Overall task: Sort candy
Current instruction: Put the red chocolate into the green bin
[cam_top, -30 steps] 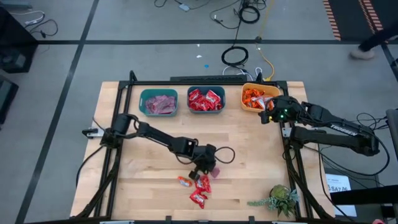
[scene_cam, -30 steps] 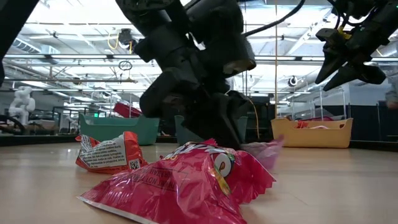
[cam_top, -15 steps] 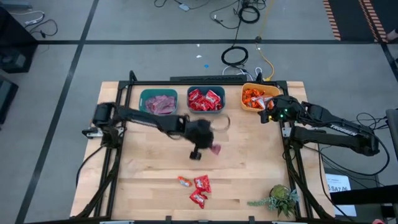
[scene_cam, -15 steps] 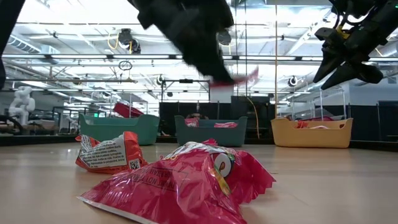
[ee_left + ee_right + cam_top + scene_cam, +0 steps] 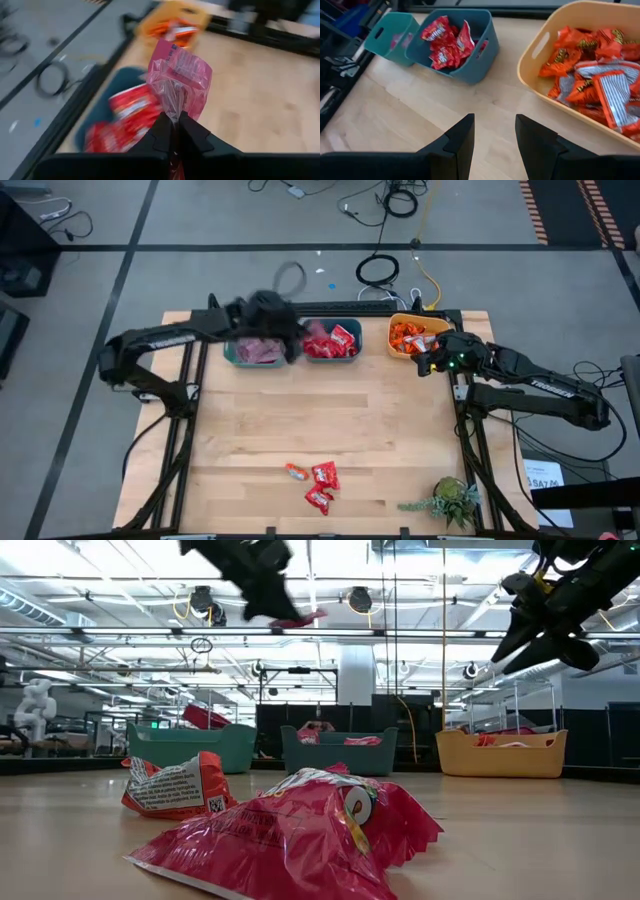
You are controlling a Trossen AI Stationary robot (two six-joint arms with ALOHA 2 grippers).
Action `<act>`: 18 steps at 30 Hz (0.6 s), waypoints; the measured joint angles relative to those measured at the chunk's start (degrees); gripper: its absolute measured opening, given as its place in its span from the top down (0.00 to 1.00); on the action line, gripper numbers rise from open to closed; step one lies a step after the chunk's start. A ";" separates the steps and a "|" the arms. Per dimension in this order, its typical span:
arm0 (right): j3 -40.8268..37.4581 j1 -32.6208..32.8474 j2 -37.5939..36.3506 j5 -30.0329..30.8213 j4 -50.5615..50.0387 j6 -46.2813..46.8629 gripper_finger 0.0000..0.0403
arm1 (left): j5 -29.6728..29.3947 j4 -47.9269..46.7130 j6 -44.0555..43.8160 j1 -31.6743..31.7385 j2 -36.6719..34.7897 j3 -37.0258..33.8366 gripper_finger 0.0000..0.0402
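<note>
Loose candy: three wrapped sweets, red (image 5: 325, 474) and orange (image 5: 296, 472), lie at the near edge of the tabletop (image 5: 400, 430), well apart from both end effectors (unsorted, judging by where they lie).

Left end effector (image 5: 172, 131): closed on a pinkish-mauve candy (image 5: 181, 77), pinched by the wrapper's lower edge so the packet stands up clear of the fingers. It hangs high over the far side of the tabletop, about the gap between the two teal bins.

Held candy's likely destination: the left teal bin (image 5: 234, 356), just beside the left end effector, already holds mauve wrappers, so the release probably belongs there (a judgement from colour match).

Middle teal bin (image 5: 483, 48): filled with red candy (image 5: 445, 41), just on the other side of the left end effector.

Right end effector (image 5: 493, 136): fingers apart, holding nothing, hovering just in front of the yellow bin (image 5: 535, 50) of orange candy (image 5: 600, 85), apparently waiting.
</note>
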 joint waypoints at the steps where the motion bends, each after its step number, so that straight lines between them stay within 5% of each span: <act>1: 0.00 0.00 0.00 0.00 0.33 -0.20 0.67 | 0.10 -0.72 -1.21 2.08 -1.41 -0.98 0.95; 10: 0.00 0.04 0.37 -0.20 0.40 -0.40 0.67 | -3.26 -0.14 -6.91 15.73 -14.57 -15.91 0.95; 18: 0.00 0.04 1.22 -0.17 1.21 -0.40 0.67 | -6.15 2.03 -15.12 19.22 -19.13 -27.55 0.88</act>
